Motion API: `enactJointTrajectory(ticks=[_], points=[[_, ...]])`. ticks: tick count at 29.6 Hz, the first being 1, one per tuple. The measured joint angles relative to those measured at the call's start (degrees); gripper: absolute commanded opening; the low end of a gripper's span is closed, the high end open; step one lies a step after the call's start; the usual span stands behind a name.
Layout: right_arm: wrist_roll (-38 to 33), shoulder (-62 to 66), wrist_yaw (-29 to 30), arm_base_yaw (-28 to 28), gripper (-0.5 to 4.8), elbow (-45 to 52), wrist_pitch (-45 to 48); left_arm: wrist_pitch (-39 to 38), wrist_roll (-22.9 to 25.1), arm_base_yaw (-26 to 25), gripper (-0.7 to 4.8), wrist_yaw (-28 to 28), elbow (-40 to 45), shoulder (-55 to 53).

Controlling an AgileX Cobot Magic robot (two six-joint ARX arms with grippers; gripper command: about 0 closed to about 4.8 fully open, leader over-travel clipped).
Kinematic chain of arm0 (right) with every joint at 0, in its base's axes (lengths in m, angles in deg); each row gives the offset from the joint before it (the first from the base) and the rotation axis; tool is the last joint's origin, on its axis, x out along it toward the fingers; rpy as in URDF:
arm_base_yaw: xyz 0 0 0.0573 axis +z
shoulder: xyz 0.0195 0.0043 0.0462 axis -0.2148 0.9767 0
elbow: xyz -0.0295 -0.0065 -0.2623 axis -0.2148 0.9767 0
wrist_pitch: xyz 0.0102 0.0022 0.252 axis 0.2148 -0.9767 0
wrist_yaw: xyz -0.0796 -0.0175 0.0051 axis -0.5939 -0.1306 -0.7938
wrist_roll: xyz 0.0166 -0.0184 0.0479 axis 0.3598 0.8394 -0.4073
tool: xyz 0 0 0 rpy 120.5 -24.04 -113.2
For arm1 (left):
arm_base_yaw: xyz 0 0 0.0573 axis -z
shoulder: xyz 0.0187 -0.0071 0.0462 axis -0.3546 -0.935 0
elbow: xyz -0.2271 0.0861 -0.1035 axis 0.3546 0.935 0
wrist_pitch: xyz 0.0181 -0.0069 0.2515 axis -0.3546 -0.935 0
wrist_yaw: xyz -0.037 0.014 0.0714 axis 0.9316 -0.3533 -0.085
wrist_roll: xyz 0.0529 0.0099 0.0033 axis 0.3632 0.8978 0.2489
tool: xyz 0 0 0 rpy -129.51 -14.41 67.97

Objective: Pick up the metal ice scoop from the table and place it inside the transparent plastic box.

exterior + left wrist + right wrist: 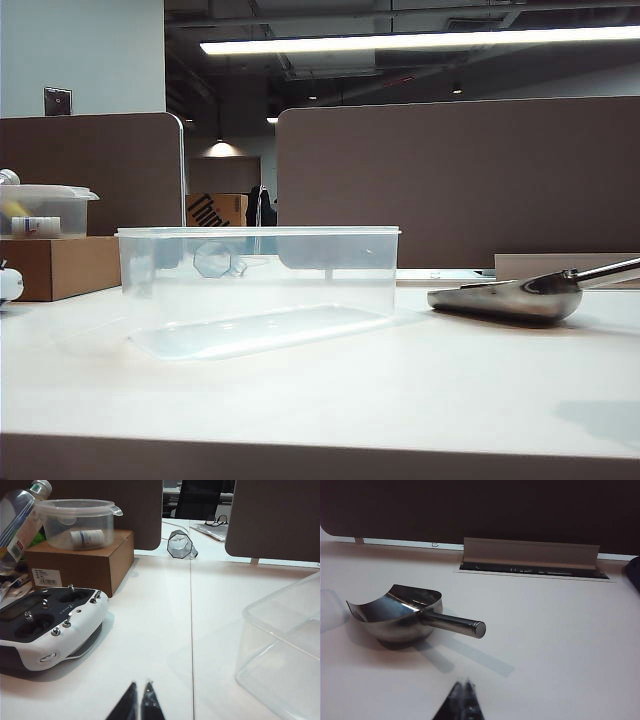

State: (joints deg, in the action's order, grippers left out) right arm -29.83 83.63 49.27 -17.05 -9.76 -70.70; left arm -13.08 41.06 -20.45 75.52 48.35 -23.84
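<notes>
Resting on the white surface (560, 630) just beside the clear rectangular plastic box (258, 285), the shiny steel scoop (402, 615) lay untouched; left hand (139, 700) and right hand (462, 700) were both closed, empty (rod handle could roll from pinch).

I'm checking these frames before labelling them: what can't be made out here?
- Both arms: outside the exterior view; only the shut tips of the left gripper and right gripper show, at the wrist views' edges.
- Scoop: handle end cut by the exterior view's edge.
- Box: cut by the left wrist view's edge.
- Lidded container: contents blurred, labels too small.
</notes>
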Motion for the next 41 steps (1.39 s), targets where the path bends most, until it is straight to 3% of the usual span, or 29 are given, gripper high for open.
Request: enactJointTrajectory(ticks=[13, 16, 21, 24, 27, 32, 36, 39, 41], points=[[0.0, 0.0, 0.0, 0.0, 0.0, 0.0, -0.02, -0.04, 0.0, 0.04, 0.21, -0.02, 0.0, 0.63], [-0.76, 0.0, 0.07, 0.0, 0.0, 0.0, -0.02, -0.02, 0.0, 1.99, 0.21, -0.22, 0.0, 0.63], [-18.6, 0.0, 0.24, 0.0, 0.06, 0.0, -0.07, 0.04, 0.0, 17.03, 0.21, -0.2, 0.0, -3.67], [-37.53, 0.0, 0.48, 0.0, 0.53, 0.0, -0.07, -0.07, 0.0, 25.68, 0.21, -0.09, 0.0, -7.8], [-46.53, 0.0, 2.75, 0.02, 0.56, 0.0, -0.24, -0.11, 0.0, 28.55, 0.21, -0.15, 0.0, -8.72], [-61.42, 0.0, 2.64, 0.02, 2.24, 0.0, -5.6, -0.04, 0.0, 31.5, 0.21, -0.13, 0.0, -8.46], [-69.35, 0.02, -0.26, 0.02, 3.17, 0.0, -6.05, -0.04, 0.0, 33.9, 0.21, -0.11, 0.0, -8.44], [-74.23, 0.0, -1.55, 0.02, 4.79, 0.0, -4.92, -0.04, 0.0, 35.08, 0.21, -0.11, 0.0, -8.41], [-78.05, 0.0, -1.57, 0.02, 4.79, 0.0, -4.79, -0.07, 0.0, 35.74, 0.21, -0.11, 0.0, -8.39]])
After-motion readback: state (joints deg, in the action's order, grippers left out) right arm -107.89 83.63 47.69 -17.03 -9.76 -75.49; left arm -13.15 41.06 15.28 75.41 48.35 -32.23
